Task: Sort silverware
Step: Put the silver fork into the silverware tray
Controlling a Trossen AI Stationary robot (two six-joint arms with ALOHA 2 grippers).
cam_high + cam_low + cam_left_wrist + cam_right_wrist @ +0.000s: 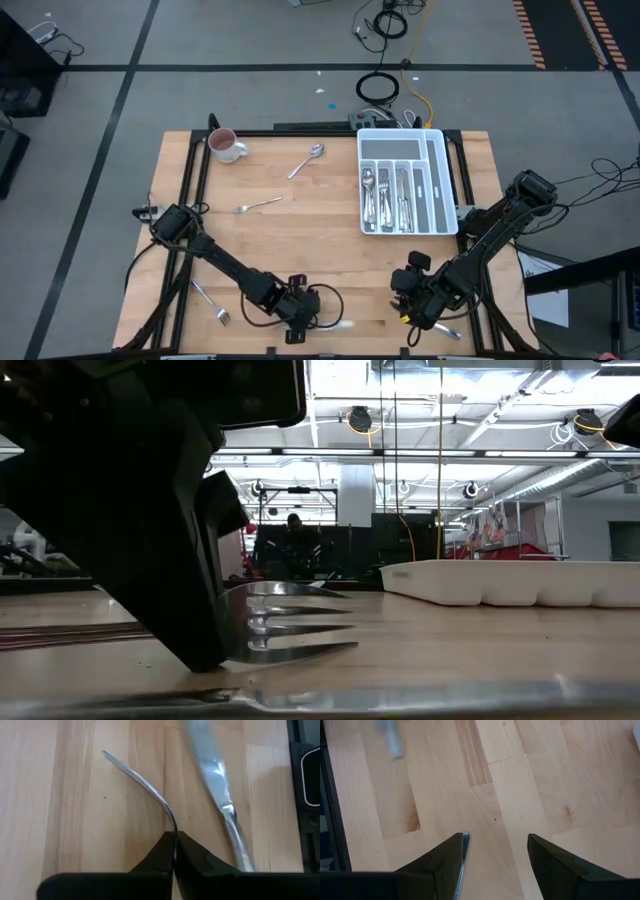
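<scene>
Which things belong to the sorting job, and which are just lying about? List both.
Job: fork in left claw; knife; spoon; second fork; third fork; sorted pieces; tray.
Lying about: mug; floor cables.

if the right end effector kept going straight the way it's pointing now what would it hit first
Probably just the bare table. The right end effector stands open and points down at the wood; a piece of silverware lies beside one finger, not clearly between them, though depth is uncertain.
</scene>
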